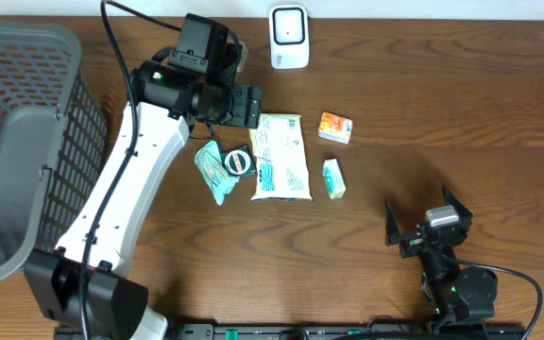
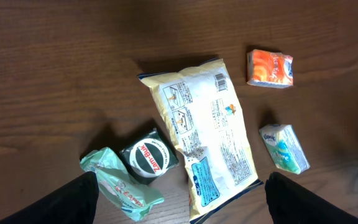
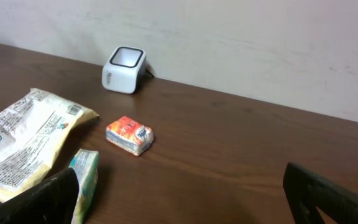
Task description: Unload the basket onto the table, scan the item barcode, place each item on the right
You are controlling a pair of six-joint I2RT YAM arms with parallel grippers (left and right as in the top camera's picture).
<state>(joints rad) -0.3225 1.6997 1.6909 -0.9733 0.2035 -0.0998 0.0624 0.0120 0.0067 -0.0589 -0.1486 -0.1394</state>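
Hovering: left end effector (image 2: 182,177) apart | right end effector (image 3: 180,171) apart | bag (image 3: 23,143) partly out of frame

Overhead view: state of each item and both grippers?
left gripper, open, empty, above snack bag
right gripper, open, empty
snack bag, flat, printed back up
round tin, lid up, touching green pouch
orange pack, flat, apart
teal pack, flat, apart
scanner, upright, table's back edge
basket, at left, empty

Round black tin (image 2: 148,157) read "Zam-Buk" on its lid. Yellow bag (image 2: 207,134) print was too small to read.
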